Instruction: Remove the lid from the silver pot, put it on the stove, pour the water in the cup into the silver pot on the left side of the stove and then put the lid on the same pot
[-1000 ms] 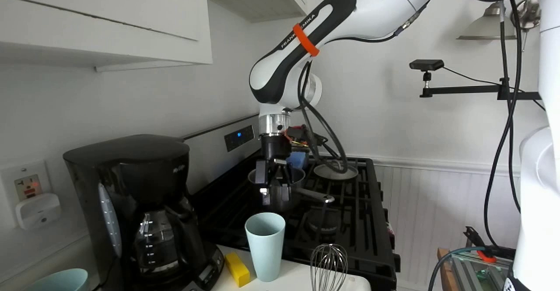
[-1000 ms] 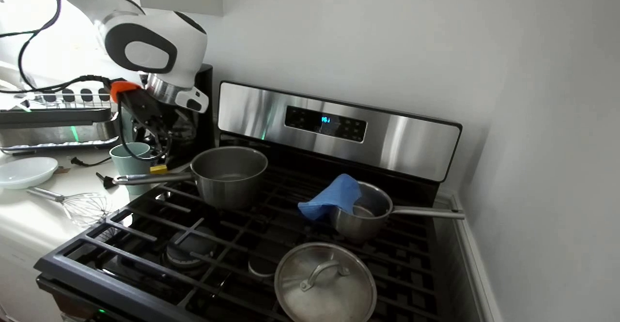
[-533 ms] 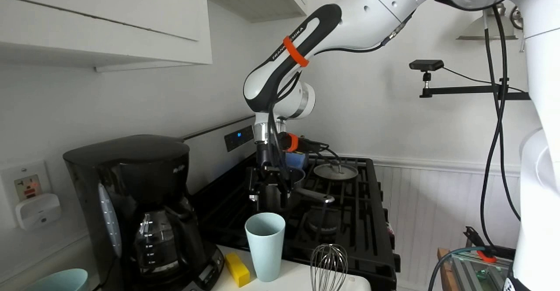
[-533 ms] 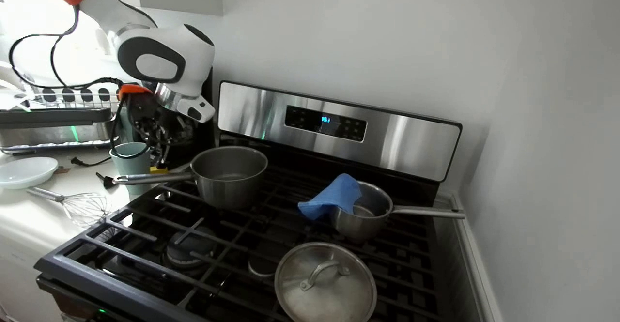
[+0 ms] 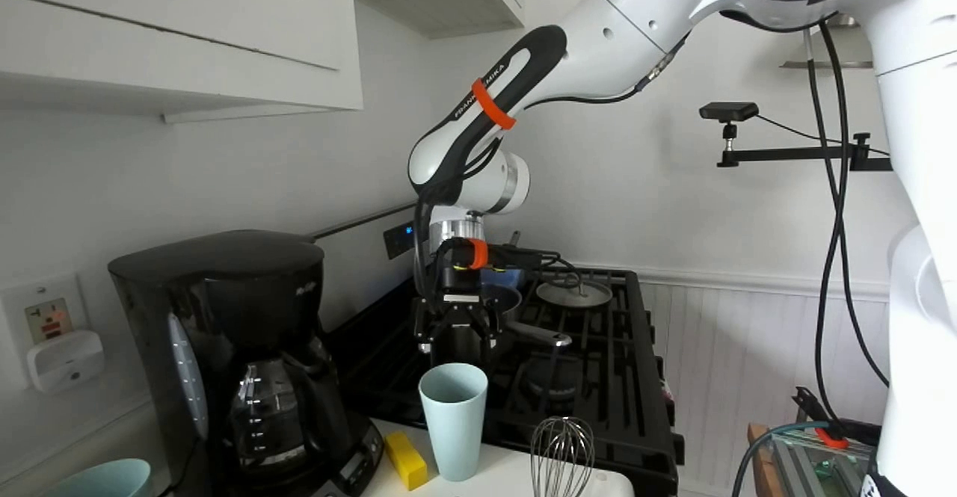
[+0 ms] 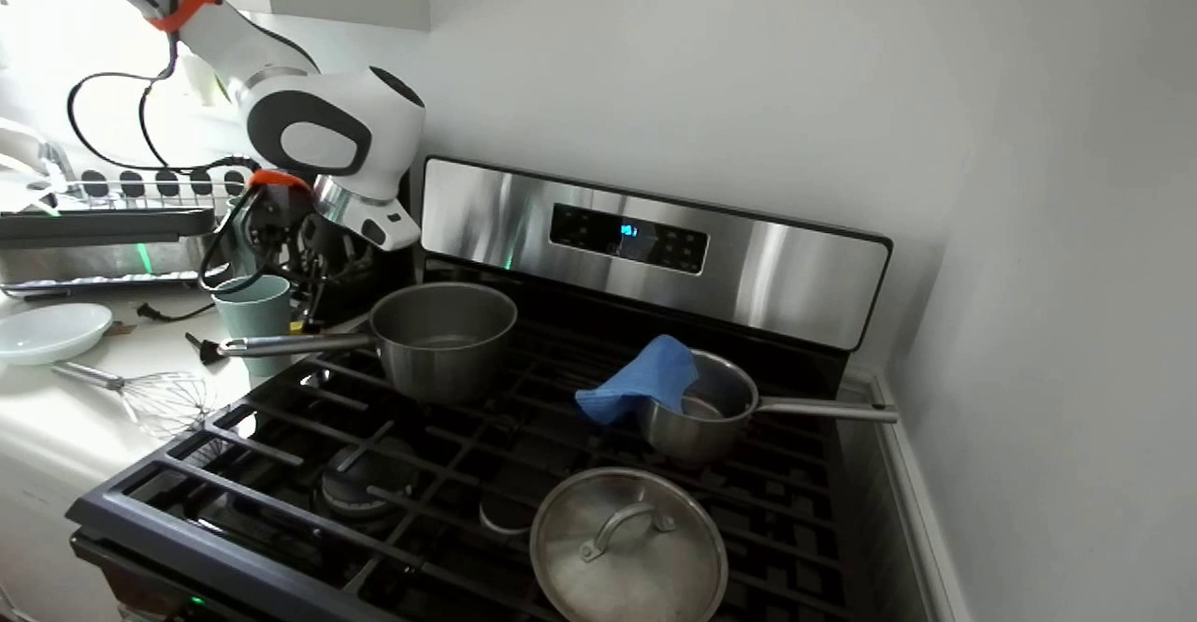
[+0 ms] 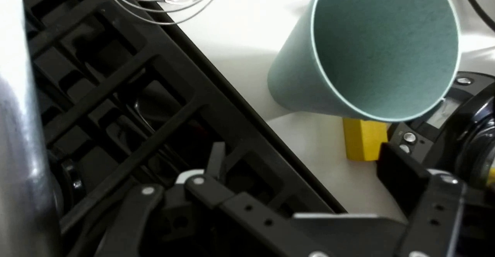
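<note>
White worktop (image 6: 47, 407), lower left in an exterior view; black stove (image 6: 430, 510) alongside; grey wall (image 6: 748, 89), upper right; tool (image 7: 309, 167) spread wide.

This is plainly a kitchen. A gas stove (image 6: 449, 477) adjoins a worktop (image 6: 47, 426) with a coffee maker (image 5: 224, 288) and a whisk (image 6: 117, 384). White cabinets (image 5: 172, 52) hang overhead

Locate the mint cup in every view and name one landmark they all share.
In an exterior view: the cup, bottom, just left of centre, left of the whisk.
In an exterior view: the cup, left side, partly hidden, right of the whisk.
In the wrist view: the cup, upper right, cropped, right of the whisk.
Shared landmark: the whisk.
</note>
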